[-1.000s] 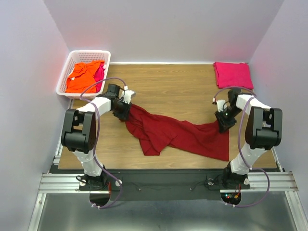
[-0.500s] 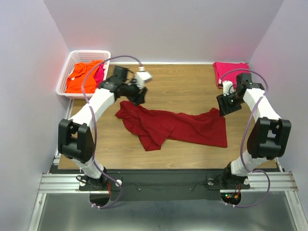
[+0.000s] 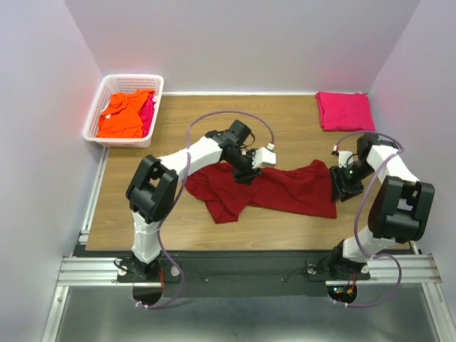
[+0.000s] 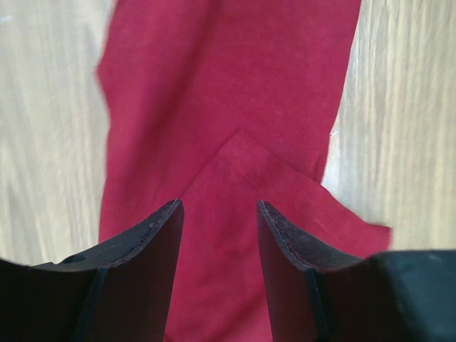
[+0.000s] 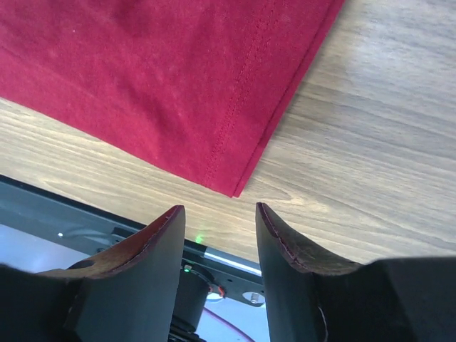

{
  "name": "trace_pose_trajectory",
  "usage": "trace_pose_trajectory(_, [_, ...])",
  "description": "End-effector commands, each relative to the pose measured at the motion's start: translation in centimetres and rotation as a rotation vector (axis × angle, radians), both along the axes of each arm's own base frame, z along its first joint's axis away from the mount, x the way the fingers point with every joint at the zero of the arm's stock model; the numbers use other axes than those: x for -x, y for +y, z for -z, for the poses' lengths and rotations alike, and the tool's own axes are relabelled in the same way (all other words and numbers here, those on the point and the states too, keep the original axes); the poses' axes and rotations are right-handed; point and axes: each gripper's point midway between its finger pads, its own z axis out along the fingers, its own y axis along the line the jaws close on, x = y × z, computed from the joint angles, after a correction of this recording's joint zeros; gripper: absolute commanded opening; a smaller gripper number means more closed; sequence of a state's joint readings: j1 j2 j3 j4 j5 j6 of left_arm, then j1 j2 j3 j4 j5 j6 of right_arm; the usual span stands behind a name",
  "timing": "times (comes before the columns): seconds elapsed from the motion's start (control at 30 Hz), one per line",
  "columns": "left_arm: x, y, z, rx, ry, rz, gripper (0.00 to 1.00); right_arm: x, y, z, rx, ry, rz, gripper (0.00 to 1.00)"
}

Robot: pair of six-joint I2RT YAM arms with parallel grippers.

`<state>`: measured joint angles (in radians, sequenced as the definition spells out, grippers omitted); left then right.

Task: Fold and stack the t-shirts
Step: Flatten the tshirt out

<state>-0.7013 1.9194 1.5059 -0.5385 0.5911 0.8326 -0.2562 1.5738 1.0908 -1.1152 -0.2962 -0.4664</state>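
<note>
A dark red t-shirt lies crumpled and partly spread across the middle of the wooden table. My left gripper hovers over its upper middle, open; in the left wrist view the left gripper has red cloth below it and nothing between the fingers. My right gripper is open at the shirt's right edge. In the right wrist view the right gripper stands over bare wood, just short of the shirt's hemmed corner.
A white lattice basket at the back left holds an orange t-shirt and a pink one. A folded magenta-pink t-shirt lies at the back right corner. The table's near edge and metal rail are close under the right gripper.
Both grippers released the dark red shirt they had stretched between them. The left arm swung right to the shirt's middle. The right arm lifted back, then returned to the right edge.
</note>
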Motion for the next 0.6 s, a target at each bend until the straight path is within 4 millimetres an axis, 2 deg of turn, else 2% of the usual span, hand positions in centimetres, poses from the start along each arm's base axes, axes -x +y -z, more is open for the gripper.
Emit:
trace_pose_trajectory(0.0, [-0.5,-1.1,-1.2,0.039,-0.094,0.178,0.54,0.3,0.3,-0.1,-0.032,0.035,0.051,0.5])
trace_pose_trajectory(0.27, [0.1,-2.4,1.1,0.022,-0.132,0.3,0.54,1.3,0.4,0.5,-0.077,0.097,0.098,0.49])
trace_pose_trajectory(0.4, [0.6,-3.3,1.6,0.026,-0.136,0.336,0.54,1.5,0.2,0.6,-0.075,0.099,0.102,0.49])
trace_pose_trajectory(0.57, [1.3,-3.8,3.2,-0.014,-0.144,0.388,0.54,1.5,-0.1,0.5,-0.068,0.096,0.108,0.49])
